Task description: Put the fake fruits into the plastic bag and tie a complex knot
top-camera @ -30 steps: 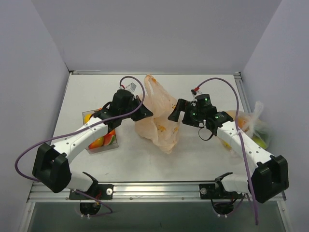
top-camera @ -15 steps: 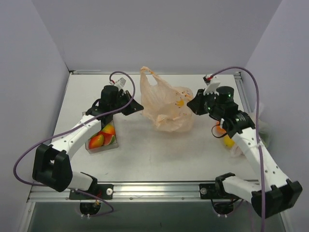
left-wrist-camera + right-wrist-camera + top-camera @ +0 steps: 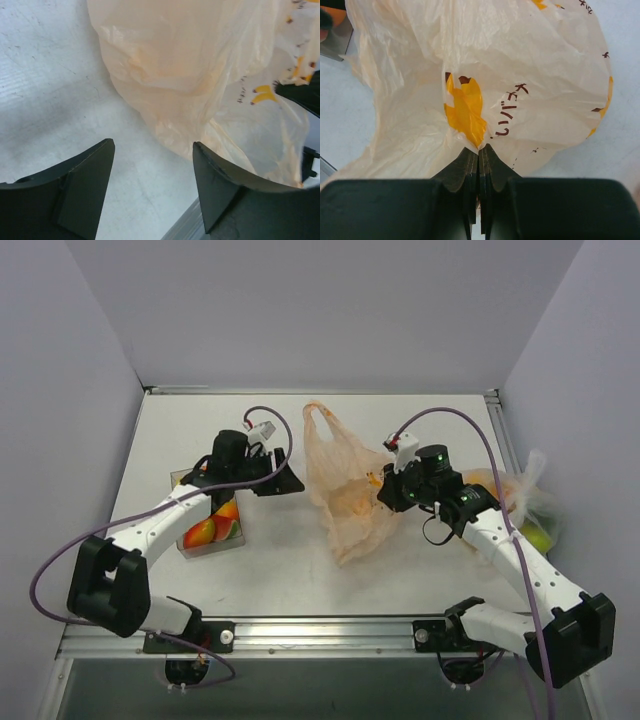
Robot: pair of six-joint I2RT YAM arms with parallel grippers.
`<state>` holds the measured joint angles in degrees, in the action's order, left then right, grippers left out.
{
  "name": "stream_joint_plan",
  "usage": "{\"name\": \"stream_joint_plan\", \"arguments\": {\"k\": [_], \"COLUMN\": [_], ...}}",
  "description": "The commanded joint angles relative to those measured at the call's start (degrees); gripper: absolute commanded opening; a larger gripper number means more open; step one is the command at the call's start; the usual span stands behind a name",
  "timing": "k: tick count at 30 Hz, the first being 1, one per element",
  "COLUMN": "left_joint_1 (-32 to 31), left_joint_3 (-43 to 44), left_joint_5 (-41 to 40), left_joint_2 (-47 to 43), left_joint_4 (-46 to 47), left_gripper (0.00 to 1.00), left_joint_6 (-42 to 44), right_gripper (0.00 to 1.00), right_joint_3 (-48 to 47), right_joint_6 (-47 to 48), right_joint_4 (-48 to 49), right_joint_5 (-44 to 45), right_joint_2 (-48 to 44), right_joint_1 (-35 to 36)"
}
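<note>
Pinch holds: my right gripper (image 3: 479, 150) is clamped tight on a fold of the plastic bag (image 3: 520, 65), which billows just ahead of its fingers. My left gripper (image 3: 153, 147) gapes empty, the bag close in front but untouched. I judge we're opening the bag for loading. The fake fruits (image 3: 212, 528) wait beneath the left arm. Next, the left must go to the clear tray.

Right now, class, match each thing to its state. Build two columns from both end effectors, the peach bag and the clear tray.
Things:
1. left end effector
2. right end effector
3. plastic bag
4. clear tray

States:
A. holds fake fruits
B. shut on the bag
C. open, holding nothing
D. crumpled at mid-table

Pairs: 1-C, 2-B, 3-D, 4-A
</note>
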<state>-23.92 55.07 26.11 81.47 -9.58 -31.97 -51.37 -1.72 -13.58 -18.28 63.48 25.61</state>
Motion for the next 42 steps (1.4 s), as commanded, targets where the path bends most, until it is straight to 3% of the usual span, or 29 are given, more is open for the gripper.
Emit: {"name": "stream_joint_plan", "arguments": {"k": [1,4,5,10,14,26,42], "left_joint_1": [2.4,6.0,9.0,14.2,17.9,21.3,21.8], "left_joint_3": [-0.3,0.6,1.5,9.3,8.2,14.1,12.6], "left_joint_5": [5.9,4.7,5.3,-3.5,-6.0,-12.0,-17.8], "left_joint_2": [-11.3,-18.3,-19.5,-22.2,-23.9,-6.6,5.3], "left_joint_4": [-1.7,-9.4,-12.3,-31.6,-35.7,-35.3,-29.5], "left_gripper": [0.77,0.90,0.93,0.96,0.97,0.97,0.95], "left_joint_6": [8.0,15.4,22.6,44.1,57.8,72.1,76.5], "right_gripper": [0.00,0.00,0.00,0.00,0.00,0.00,0.00], "right_joint_3": [-1.8,-2.5,-2.6,-2.5,-2.3,-3.2,-4.0], "right_joint_6": [1.0,0.8,0.8,0.1,0.0,-0.3,-0.2], "right_joint_4": [1.7,1.5,1.3,0.3,0.4,0.0,-0.3], "right_joint_5": [1.3,1.1,1.1,0.6,0.2,-1.5,-2.1], "right_joint_2": [-1.5,-1.3,-1.3,-2.4,-2.3,-1.2,0.2], "right_joint_1": [0.6,0.8,0.8,0.7,0.7,0.2,0.1]}}
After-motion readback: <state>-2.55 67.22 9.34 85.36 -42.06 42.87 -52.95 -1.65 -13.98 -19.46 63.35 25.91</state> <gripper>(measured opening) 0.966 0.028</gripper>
